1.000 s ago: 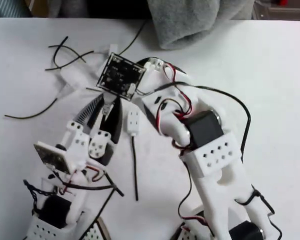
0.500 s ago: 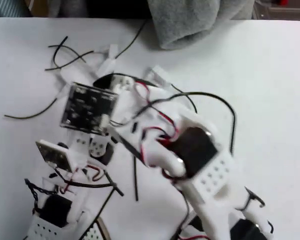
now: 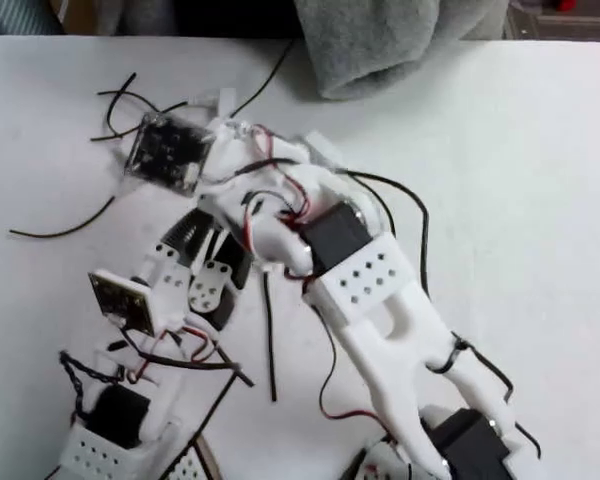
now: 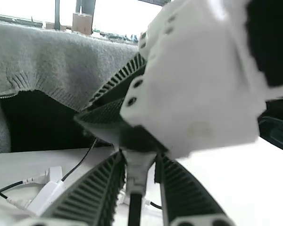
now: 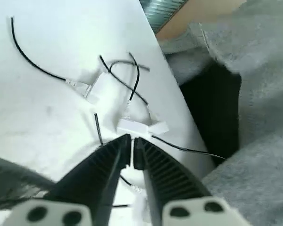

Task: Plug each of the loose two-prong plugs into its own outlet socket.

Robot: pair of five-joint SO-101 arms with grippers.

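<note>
White table (image 3: pixel 540 150), grey knitted cloth (image 3: pixel 400 40), black cords (image 3: pixel 271 340) on white plugs (image 4: pixel 46 197); white arms (image 3: pixel 380 330), black ribbed fingers (image 4: pixel 92 197), red wires (image 3: pixel 298 205).

Bright, even light; soft shadows

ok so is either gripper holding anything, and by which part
The left gripper pinches a white connector by its sides, its black cord trailing back. The right gripper looks shut on nothing.

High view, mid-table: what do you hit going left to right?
Loose black wire → left gripper → straight black cord → right arm's white block with holes. The grey cloth overlaps that block's span, so it's left out.
</note>
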